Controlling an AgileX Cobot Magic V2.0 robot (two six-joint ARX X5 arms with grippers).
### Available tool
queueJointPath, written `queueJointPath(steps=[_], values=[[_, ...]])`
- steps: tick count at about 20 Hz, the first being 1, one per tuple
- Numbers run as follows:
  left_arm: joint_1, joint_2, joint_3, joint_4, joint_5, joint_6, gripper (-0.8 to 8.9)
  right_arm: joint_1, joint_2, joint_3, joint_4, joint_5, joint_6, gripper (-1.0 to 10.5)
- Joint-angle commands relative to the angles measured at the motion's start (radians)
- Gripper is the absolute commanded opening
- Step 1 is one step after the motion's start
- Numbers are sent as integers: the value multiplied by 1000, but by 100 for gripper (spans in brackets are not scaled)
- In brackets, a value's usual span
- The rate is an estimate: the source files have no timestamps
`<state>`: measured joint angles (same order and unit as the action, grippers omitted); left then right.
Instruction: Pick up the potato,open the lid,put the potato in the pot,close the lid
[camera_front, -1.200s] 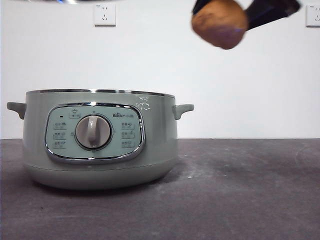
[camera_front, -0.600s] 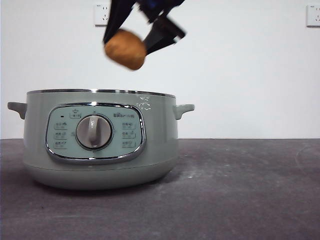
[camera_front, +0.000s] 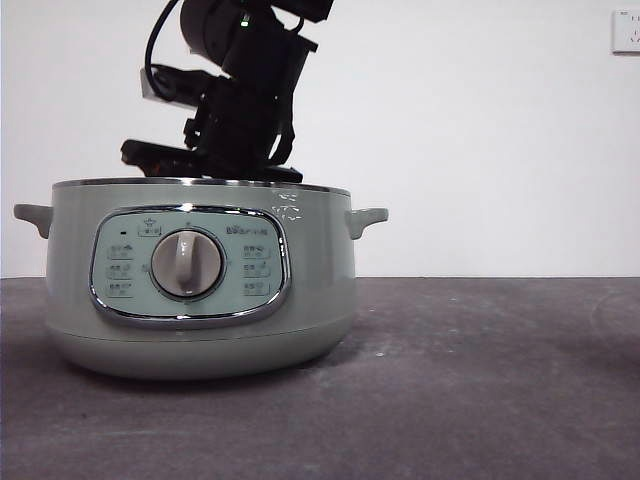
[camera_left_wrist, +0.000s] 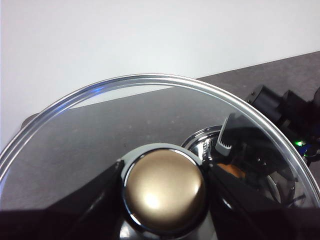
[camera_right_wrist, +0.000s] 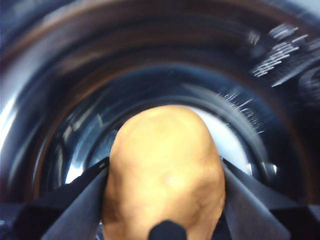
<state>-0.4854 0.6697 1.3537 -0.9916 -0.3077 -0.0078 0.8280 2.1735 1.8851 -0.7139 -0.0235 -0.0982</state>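
The pale green pot (camera_front: 200, 300) stands lidless at the left of the table. My right arm (camera_front: 240, 90) reaches down into it from above, and the rim hides the gripper in the front view. In the right wrist view my right gripper (camera_right_wrist: 165, 192) is shut on the orange-brown potato (camera_right_wrist: 165, 165), held inside the pot's dark shiny bowl (camera_right_wrist: 150, 55). My left gripper (camera_left_wrist: 164, 190) is shut on the lid's knob (camera_left_wrist: 164, 185), holding the glass lid (camera_left_wrist: 125, 115) up beside the pot. Through the glass show the potato (camera_left_wrist: 232, 171) and the right arm (camera_left_wrist: 280, 107).
The pot's front carries a chrome-framed panel with a round dial (camera_front: 187, 264). Dark grey tabletop (camera_front: 480, 380) stretches to the right of the pot. A white wall with a socket (camera_front: 626, 30) closes off the back.
My right gripper has carried the potato from high on the right, leftward over the pot, then down inside it. The potato has dropped out of the front view.
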Motion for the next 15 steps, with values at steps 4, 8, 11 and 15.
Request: queueJointPath(steps=[4,8,11,15], values=[[0,-5,10,17,-5,8,-9,4,39,2,-33,3,-35,57],[0,-5,10,-7,-5,8,-8,4,39,2,-27,4,-30,493],[0,-5,10,-9,-6,8,-8,4,36,2,-27,4,-26,505],[0,-5,10,-8,-6,9,-8,4,-18,2,-40,5,-23,502]])
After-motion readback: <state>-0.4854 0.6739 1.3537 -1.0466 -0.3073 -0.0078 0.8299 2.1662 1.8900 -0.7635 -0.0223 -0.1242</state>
